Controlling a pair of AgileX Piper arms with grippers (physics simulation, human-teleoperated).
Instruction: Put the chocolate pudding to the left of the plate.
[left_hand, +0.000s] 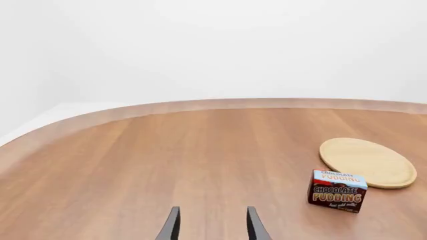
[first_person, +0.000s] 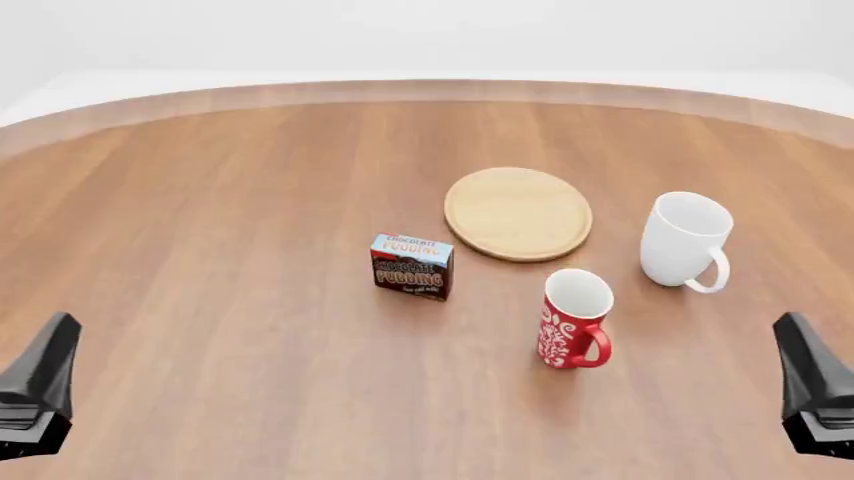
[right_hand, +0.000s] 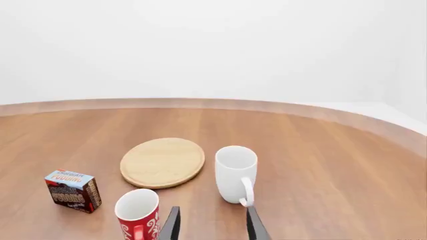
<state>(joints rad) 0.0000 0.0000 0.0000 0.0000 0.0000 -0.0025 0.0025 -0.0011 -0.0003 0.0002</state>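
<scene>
At the near corners of the front view, the left gripper (first_person: 38, 395) and the right gripper (first_person: 814, 395) show only as dark housings. Their fingers appear solely in the wrist views: the left gripper's spread apart over bare wood, the right gripper's likewise released, neither holding anything. The red mug (first_person: 575, 318) and the white mug (first_person: 686, 240) appear in the front and right wrist views but not in the left wrist view. The chocolate pudding (first_person: 412, 266) stands upright on the surface (first_person: 214, 250), just left of and nearer than the plate (first_person: 518, 213), a small gap between them. Its long axis runs left-right, its dark brown lettered front facing the arms, light blue top upward, red edges. The plate lies flat beyond, round and pale.
</scene>
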